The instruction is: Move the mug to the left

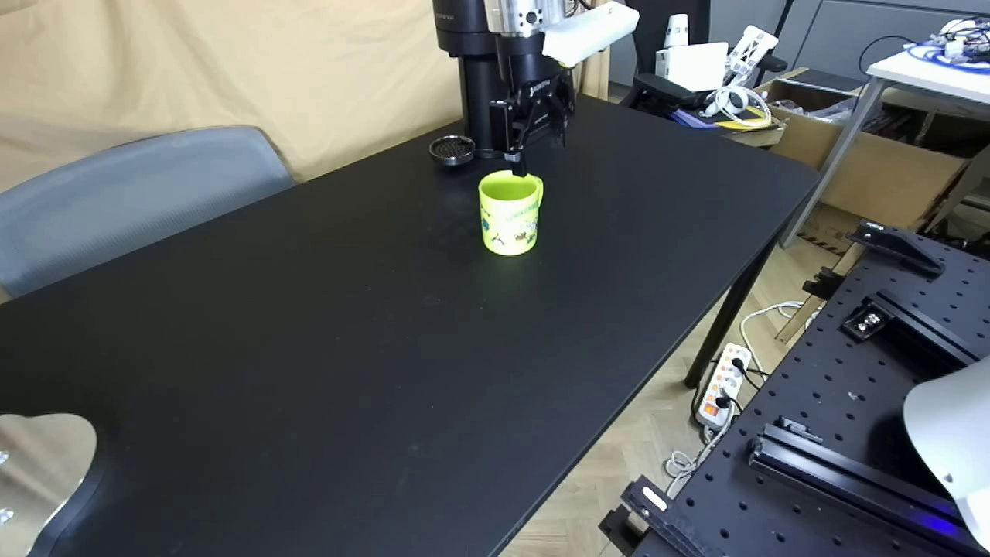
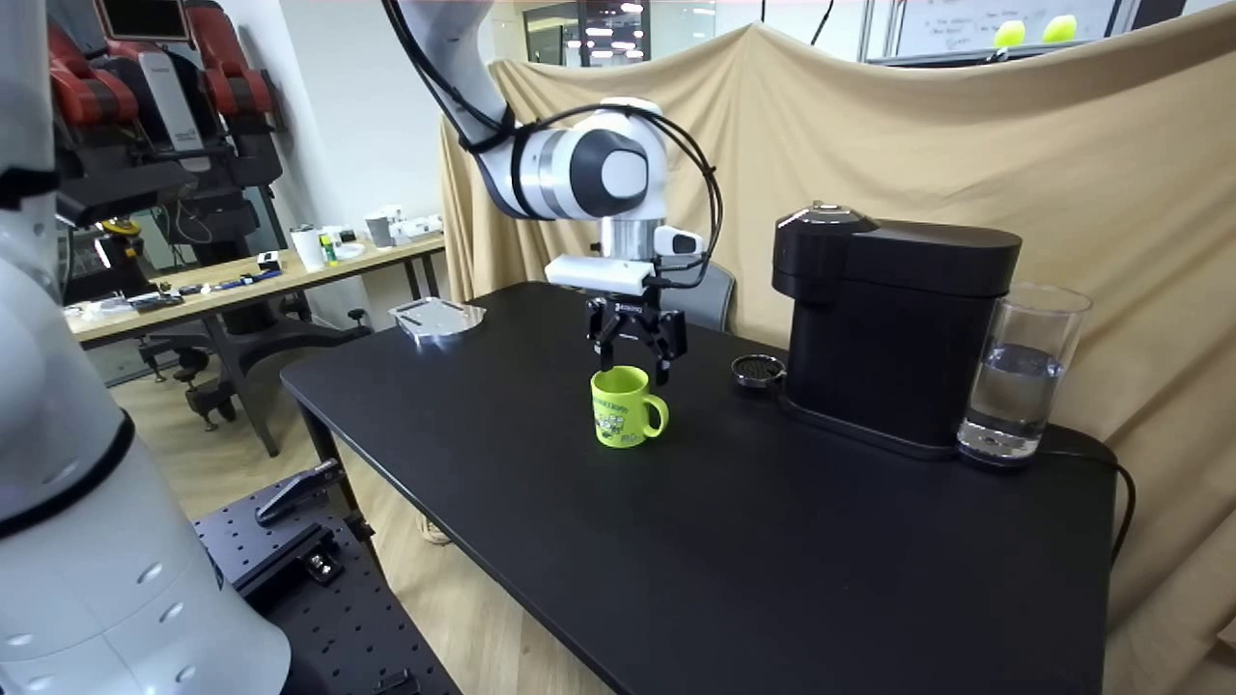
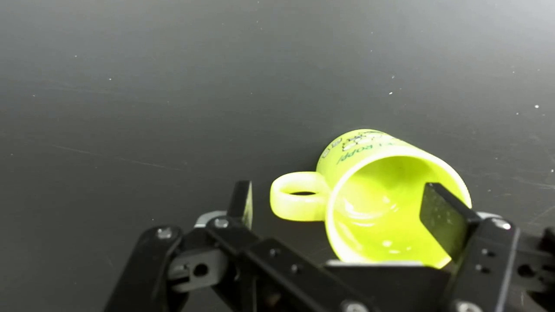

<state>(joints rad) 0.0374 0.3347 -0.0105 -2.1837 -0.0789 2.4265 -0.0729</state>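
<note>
Mug (image 2: 619,413): one, lime green, single-handled, with printed figures on a whitish band. It is stood upright on the black desk (image 1: 309,371), in from both long edges, its handle turned toward the short edge nearer the coffee machine (image 2: 888,347).

Gripper (image 2: 634,367): one, black, held over the mug by a white arm (image 2: 568,174). Its fingers (image 3: 442,216) are spread wide. In the wrist view, one finger is seen across the mug's mouth, the other out past the handle; whether the rim is touched cannot be told.

Coffee machine: one, black, placed at the long edge facing a beige curtain (image 2: 946,145). A round perforated drip tray (image 2: 756,371) is set just beside its base. A clear cylinder (image 2: 1019,396), part filled with clear liquid, is stood just beside the machine, near the corner of the same short edge.

Metal plate (image 2: 436,317): one, shiny, laid near the opposite short edge; in an exterior view it is cut by the frame.

Surroundings: beyond the curtain-facing edge, a grey chair back (image 1: 139,209) is seen. Along the other long edge, a perforated black board (image 1: 820,394) is placed, with a white power strip (image 1: 723,387) laid on the floor between.
</note>
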